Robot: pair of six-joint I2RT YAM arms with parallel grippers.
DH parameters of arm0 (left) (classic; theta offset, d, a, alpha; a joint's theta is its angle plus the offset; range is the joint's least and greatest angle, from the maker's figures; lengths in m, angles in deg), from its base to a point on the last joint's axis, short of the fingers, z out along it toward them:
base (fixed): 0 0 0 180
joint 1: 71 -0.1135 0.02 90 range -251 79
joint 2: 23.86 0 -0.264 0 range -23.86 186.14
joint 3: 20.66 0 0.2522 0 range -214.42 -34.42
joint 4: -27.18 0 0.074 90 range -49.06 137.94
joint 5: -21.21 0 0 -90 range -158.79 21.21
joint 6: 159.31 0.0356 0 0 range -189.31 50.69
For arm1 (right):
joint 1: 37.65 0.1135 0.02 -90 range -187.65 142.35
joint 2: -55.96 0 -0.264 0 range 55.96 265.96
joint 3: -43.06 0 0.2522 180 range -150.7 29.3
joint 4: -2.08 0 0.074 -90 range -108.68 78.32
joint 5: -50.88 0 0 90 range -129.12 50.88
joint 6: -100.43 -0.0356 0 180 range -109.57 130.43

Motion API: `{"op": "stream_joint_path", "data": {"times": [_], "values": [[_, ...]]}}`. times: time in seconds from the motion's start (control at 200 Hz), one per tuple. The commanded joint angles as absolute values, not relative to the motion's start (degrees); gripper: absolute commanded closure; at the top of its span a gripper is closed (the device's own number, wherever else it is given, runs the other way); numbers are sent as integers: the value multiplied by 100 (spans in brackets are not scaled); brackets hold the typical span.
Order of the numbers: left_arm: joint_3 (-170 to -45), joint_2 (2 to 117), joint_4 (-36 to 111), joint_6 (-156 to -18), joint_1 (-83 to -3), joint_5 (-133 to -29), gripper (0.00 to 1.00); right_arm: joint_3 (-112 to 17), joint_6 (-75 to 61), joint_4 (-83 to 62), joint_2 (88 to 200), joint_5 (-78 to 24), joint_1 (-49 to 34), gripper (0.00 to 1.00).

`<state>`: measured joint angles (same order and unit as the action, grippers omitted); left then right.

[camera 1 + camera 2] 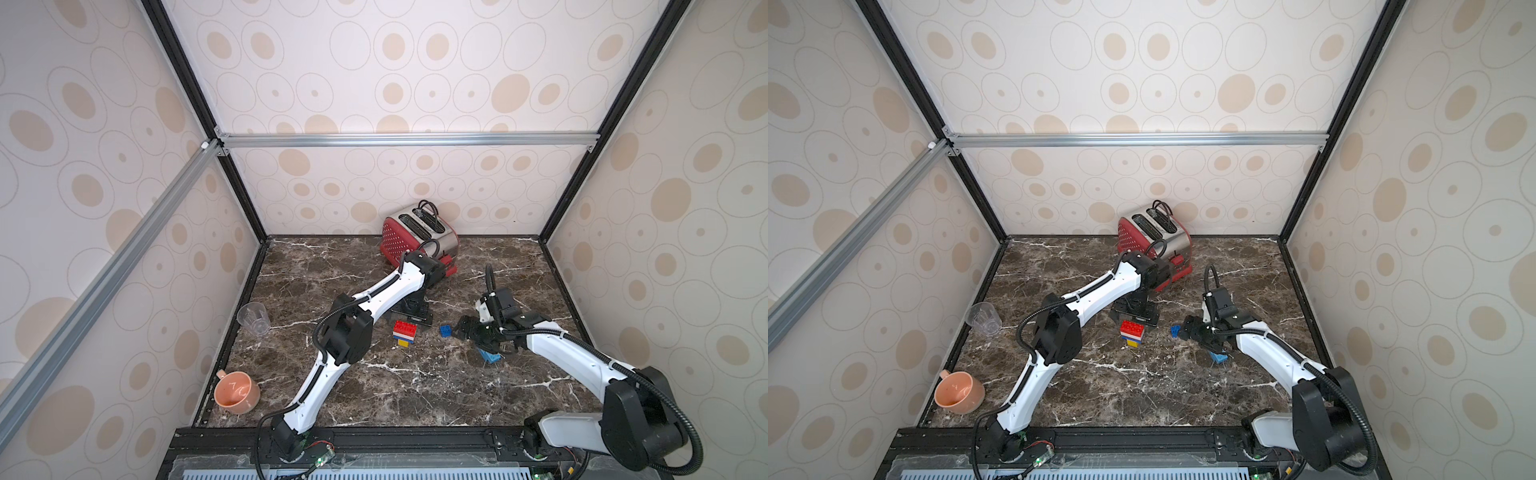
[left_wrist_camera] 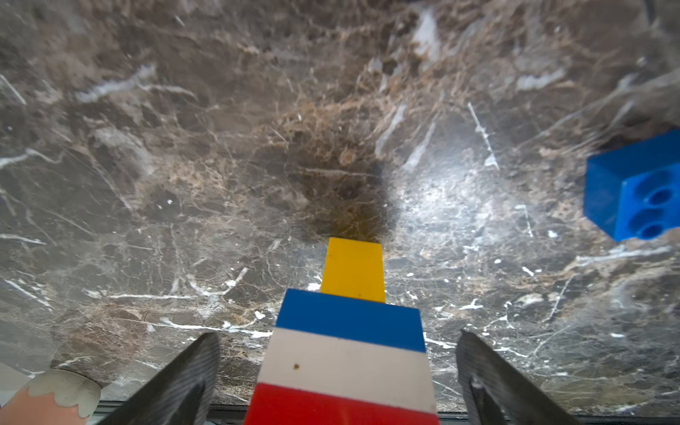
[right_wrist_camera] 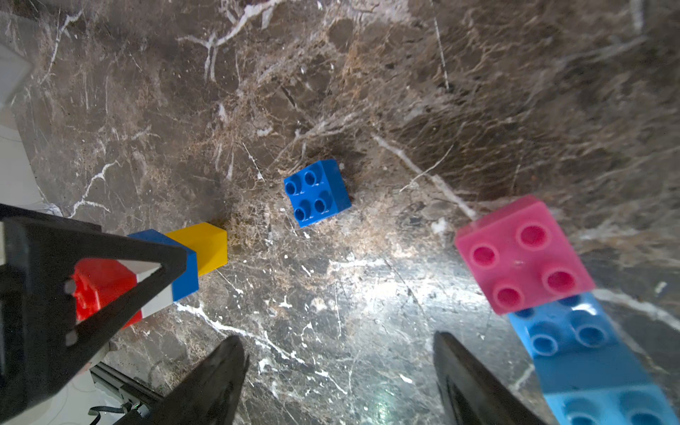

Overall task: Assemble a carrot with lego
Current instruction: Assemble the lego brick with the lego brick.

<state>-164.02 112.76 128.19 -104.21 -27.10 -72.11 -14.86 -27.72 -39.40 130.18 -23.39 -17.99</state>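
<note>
Left tool (image 2: 337, 337) gapes astride the carrot (image 2: 351, 320), its arm (image 1: 386, 291) stretched forward.

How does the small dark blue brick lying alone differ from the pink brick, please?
Colour: the dark blue brick is deep blue, the pink brick is pink. Position: the dark blue brick rests alone on the table, while the pink brick sits on one end of a longer light blue brick. Shared: both are square with four studs, and neither is being gripped.
</note>
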Motion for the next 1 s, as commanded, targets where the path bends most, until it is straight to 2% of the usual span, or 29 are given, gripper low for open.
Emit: {"op": "stream_joint_path", "data": {"times": [0.0, 0.31, 0.426, 0.581, 0.821, 0.997], "values": [[-16629, 10846, 12822, -10498, -2687, -6976, 1, -1623, -2669, -4240, 12938, -2761, -1856, 16], [-16521, 10115, 12496, -10587, -2687, -6838, 1, -2065, -2139, -4896, 13033, -3518, -1856, 16], [-16361, 9870, 12447, -10548, -2687, -6711, 1, -2019, -2053, -4785, 13033, -3349, -1835, 15], [-15844, 9423, 12187, -10517, -2695, -6427, 1, -2683, -1842, -4845, 13842, -3644, -1305, 16], [-14531, 8489, 11500, -10525, -2850, -6236, 1, -3723, -1626, -4919, 15283, -3741, -1075, 28], [-13537, 7888, 11014, -10579, -3029, -6277, 1, -4109, -1575, -5019, 15911, -3863, -909, 37]]}}
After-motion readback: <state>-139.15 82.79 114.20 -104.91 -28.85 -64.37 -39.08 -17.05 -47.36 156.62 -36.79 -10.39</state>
